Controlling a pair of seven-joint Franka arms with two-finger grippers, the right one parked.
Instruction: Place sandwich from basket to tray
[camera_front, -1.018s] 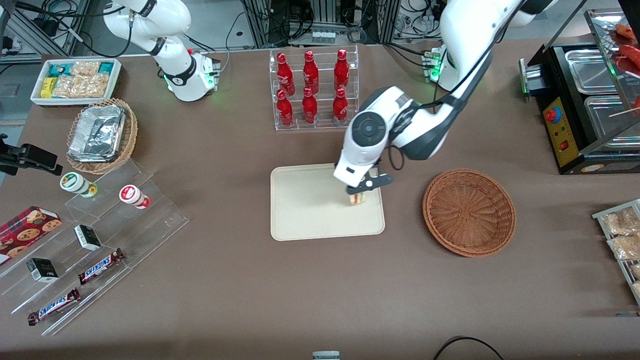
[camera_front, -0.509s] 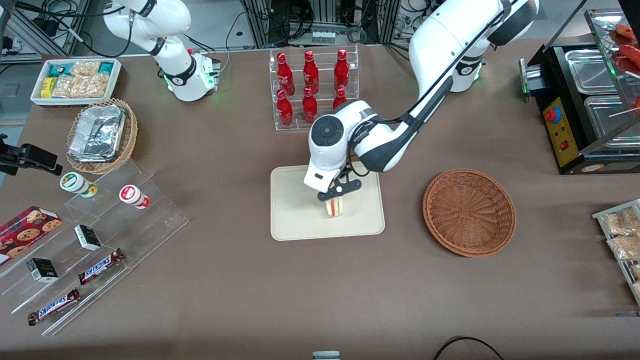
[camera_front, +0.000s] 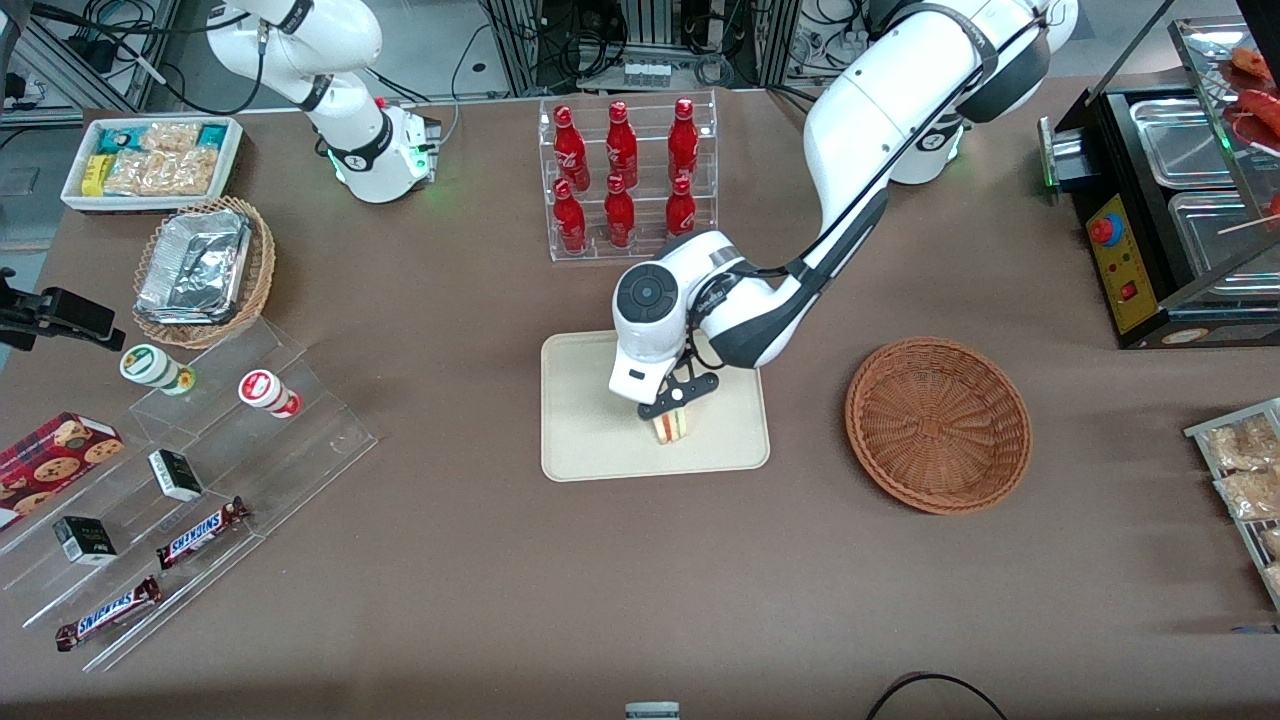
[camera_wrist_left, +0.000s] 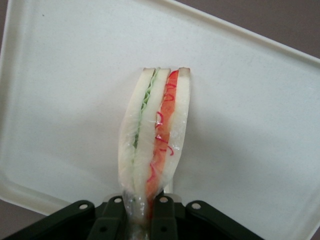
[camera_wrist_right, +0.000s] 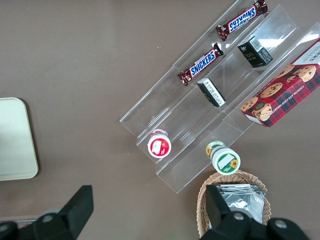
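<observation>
While my gripper (camera_front: 676, 404) was clamped on the sandwich (camera_front: 672, 425), holding it edge-down over the tray (camera_front: 585, 440) and well apart from the empty basket (camera_front: 938, 424), I judged only lowering and letting go remained.

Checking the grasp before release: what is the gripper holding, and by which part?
The gripper holds the wrapped sandwich by one narrow end, pinched between its fingers, over the tray.

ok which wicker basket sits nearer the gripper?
The reddish-brown basket, empty beside the tray; the gripper holds the sandwich over the tray. The tan one holds foil containers.
</observation>
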